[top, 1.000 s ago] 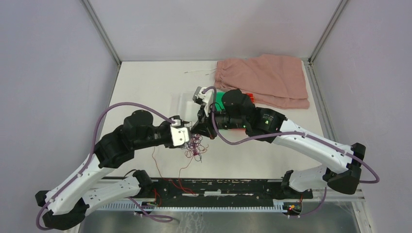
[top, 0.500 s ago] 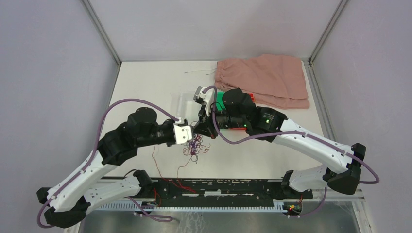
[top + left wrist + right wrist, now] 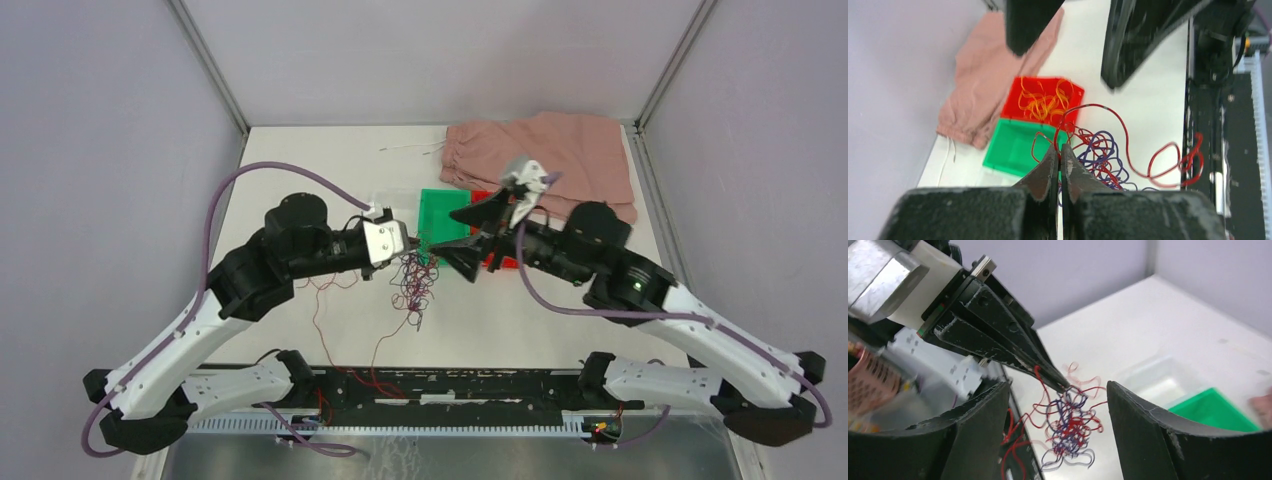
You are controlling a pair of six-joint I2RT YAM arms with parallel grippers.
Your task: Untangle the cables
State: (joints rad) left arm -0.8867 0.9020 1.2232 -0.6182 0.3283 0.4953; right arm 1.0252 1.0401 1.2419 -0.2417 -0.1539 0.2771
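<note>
The cables are a loose clump of red and purple strands in mid-table. My left gripper is shut on a red strand at the clump's top, and the rest hangs below its tips. In the left wrist view that gripper pinches the red strand, with the cables just beyond. My right gripper stands open to the right of the clump, holding nothing. The right wrist view shows the cables between and beyond its wide jaws. Yellow-orange cables lie in a red bin.
A green bin and the red bin sit behind and under the right gripper. A clear tray lies left of them. A pink cloth covers the back right. One red strand trails to the front rail.
The right gripper opened, let go of the clump and drew back to the right, uncovering the bins. The left gripper shut on a red strand and moved right and away with it.
</note>
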